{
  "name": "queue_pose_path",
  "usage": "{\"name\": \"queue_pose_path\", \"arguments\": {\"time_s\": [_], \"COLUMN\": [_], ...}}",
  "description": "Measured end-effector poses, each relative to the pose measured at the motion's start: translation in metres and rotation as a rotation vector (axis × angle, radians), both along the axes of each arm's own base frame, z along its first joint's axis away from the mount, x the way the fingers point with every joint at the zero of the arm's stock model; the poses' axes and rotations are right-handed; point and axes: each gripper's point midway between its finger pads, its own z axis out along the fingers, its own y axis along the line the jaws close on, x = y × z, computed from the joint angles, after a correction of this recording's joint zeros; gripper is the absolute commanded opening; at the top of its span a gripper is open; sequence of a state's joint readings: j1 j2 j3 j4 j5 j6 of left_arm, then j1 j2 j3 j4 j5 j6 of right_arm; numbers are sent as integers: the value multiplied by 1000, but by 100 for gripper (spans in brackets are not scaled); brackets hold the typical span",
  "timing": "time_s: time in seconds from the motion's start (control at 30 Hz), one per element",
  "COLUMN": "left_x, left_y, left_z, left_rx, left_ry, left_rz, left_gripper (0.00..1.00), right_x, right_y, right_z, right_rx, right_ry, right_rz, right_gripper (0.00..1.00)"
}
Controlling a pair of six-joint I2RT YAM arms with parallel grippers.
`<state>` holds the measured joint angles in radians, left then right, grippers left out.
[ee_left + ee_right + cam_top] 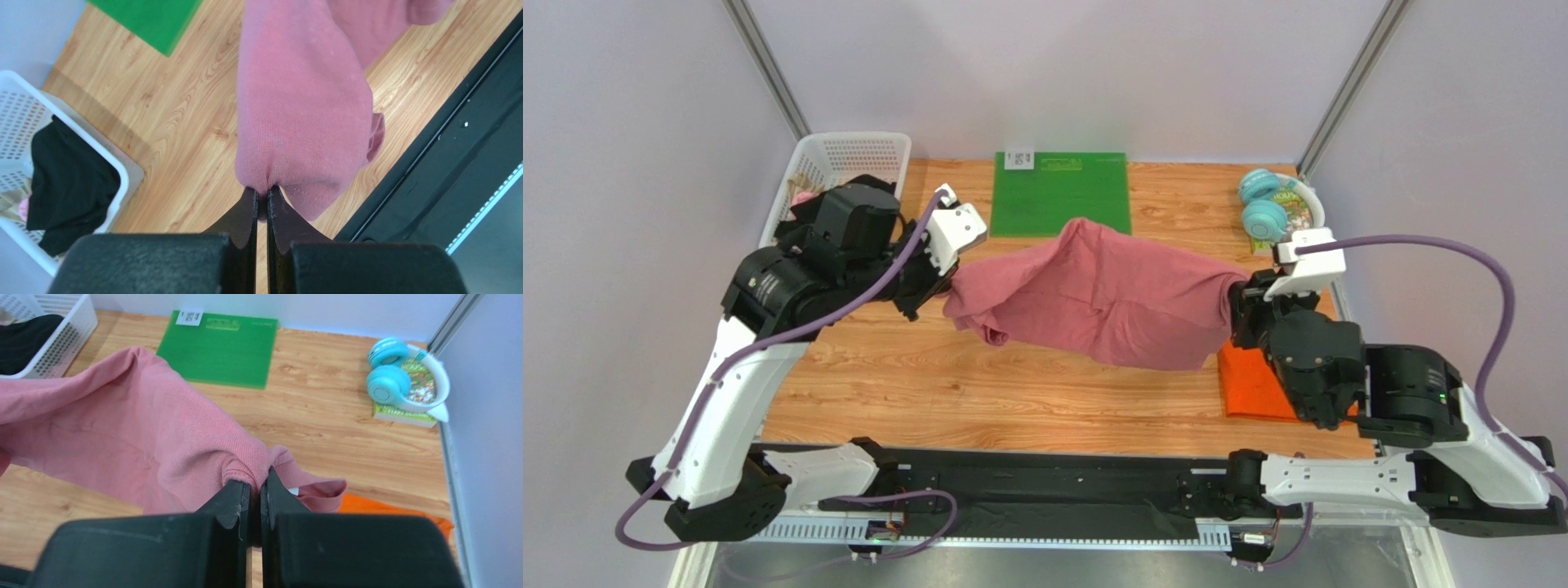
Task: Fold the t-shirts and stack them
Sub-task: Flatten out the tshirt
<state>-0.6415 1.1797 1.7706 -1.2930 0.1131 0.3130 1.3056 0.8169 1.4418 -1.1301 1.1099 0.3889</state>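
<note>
Fingers clamped tight, the left gripper [262,199] and right gripper [256,484] are each pinching an end of the soft dusty rose-pink t-shirt [1112,300] — sagging bunched between them above the wooden table [891,392] — likely spreading it, next needing a flat lay-down.

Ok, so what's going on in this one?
Both arms hold the pink t-shirt between them. The left pincer is shut on one end and the right pincer on the other, so the cloth sags in a span over the wooden table, not yet folded. The orange t-shirt lies on the table's right side, partly hidden by the right arm. A green mat sits at the far edge, and a white basket at the far left.
</note>
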Motion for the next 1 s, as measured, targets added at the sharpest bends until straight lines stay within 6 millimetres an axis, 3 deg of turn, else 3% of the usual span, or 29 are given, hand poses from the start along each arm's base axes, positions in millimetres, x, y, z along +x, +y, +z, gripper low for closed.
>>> {"name": "queue_pose_path", "arguments": {"time_s": [0.17, 0.27, 0.33, 0.43, 0.57, 0.67, 0.73, 0.83, 0.93, 1.0], "left_x": [-15, -26, -33, -43, -57, -67, -71, -67, -50, -32], "left_y": [15, 22, 24, 28, 40, 51, 58, 72, 83, 87], "left_z": [4, -9, -27, -69, -140, -177, -190, -202, -209, -214], "left_rx": [25, 42, 66, 131, 269, 347, 379, 418, 438, 449], "left_ry": [-43, -32, 6, 102, 292, 405, 447, 468, 460, 449], "left_rz": [-30, -49, -71, -98, -114, -114, -105, -50, 24, 69], "left_gripper": [0, 0, 0, 15, 16, 15, 14, 13, 15, 24], "right_x": [-14, -20, -21, -21, -19, -13, -9, 2, 17, 37], "right_y": [-12, -8, -3, 5, 10, 0, -14, -38, -41, -36], "right_z": [-5, -10, -16, -34, -70, -99, -128, -190, -226, -240], "right_rx": [86, 146, 172, 161, 83, 16, -36, -56, -67, -60], "right_ry": [77, 122, 151, 190, 229, 260, 318, 481, 628, 708], "right_rz": [42, 50, 47, 31, -13, -88, -150, -289, -338, -345], "right_gripper": [0, 0, 0, 0, 0, 0, 0, 0, 0, 0]}}
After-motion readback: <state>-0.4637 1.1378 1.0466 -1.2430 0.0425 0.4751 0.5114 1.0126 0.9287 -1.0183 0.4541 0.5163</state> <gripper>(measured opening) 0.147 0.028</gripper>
